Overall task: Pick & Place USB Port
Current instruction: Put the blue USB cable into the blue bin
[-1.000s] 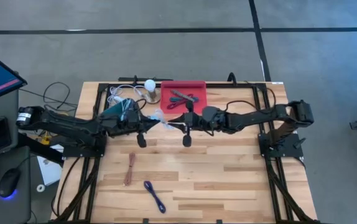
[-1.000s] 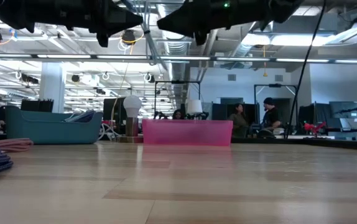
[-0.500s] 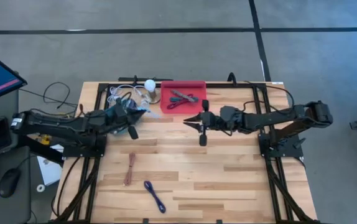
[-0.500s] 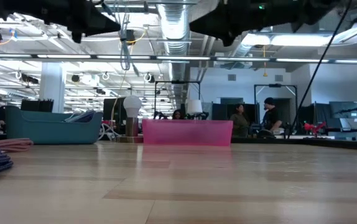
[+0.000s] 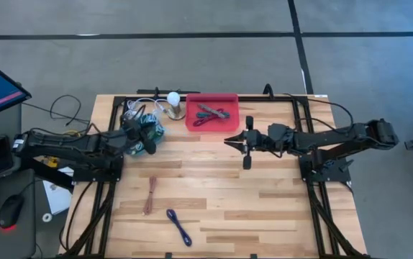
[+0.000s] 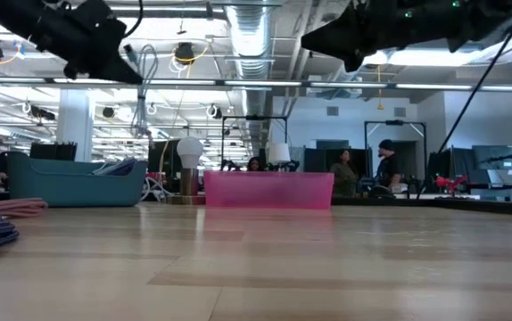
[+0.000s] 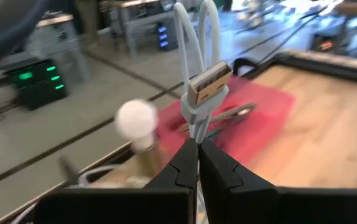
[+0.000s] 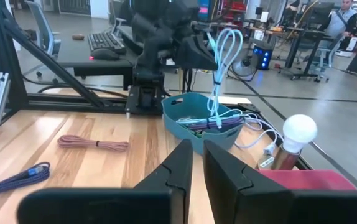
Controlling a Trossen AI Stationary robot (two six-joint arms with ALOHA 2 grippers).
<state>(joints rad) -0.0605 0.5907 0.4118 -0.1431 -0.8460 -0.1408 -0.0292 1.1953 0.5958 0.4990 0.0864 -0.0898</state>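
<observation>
My two arms are dark, near black, built of slim jointed links with rounded housings at each joint. The left arm [image 5: 70, 146] and the right arm [image 5: 321, 137] each rise from a black base plate on black frame rails. Thin dark cables loop off the right arm. The fingers [image 7: 219, 171] are matte black, tapered and smooth-faced.
</observation>
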